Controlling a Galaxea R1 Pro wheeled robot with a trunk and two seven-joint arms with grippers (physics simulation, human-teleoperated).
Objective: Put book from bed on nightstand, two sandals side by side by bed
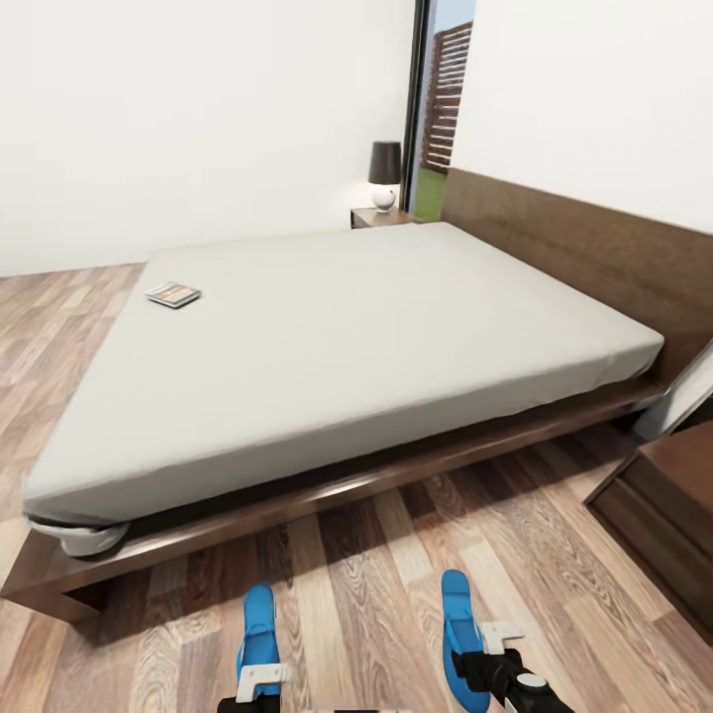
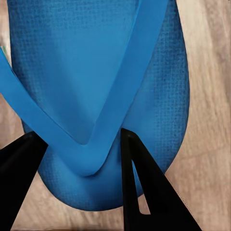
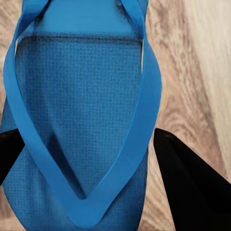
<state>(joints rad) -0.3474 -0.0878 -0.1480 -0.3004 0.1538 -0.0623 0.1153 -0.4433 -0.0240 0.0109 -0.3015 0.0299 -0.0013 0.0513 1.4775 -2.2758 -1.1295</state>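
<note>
The two sandals are held in the claws above the wood floor (image 1: pixel 376 555) beside the long side of the bed (image 1: pixel 376 337), approx. parallel to each other. The left sandal (image 1: pixel 259 624) and the right sandal (image 1: pixel 458 634) both have the long axis pointing toward the bed frame, w/ a wide strip of floor between them, so they are well apart, not yet a close pair.

Each arm is over its own sandal. In the left wrist view the left claw (image 2: pixel 79 178) is spread, its two dark fingers on either side of the point where the V-shaped strap meets the sole of the left sandal (image 2: pixel 96 72); the strap junction sits between the fingers and they grip the strap. In the right wrist view the right claw (image 3: pixel 86 178) is spread wider, the fingers standing outside both edges of the right sandal's strap, one over bare floor. In the head view the grip shows only small near the lower edge, so the grip detail comes from the wrist views.

The relation that matters: sandals held in the claws, axis along the fingers' view direction, left arm nearer to left, right to right. I judge the next move is to bring the pair closer.

The book (image 1: pixel 173 294) is on the mattress, near the far corner on the left, well apart from both arms. One nightstand (image 1: pixel 381 216) w/ a lamp (image 1: pixel 384 173) stands beyond the bed; another nightstand (image 1: pixel 673 505) is at right, nearer.
</note>
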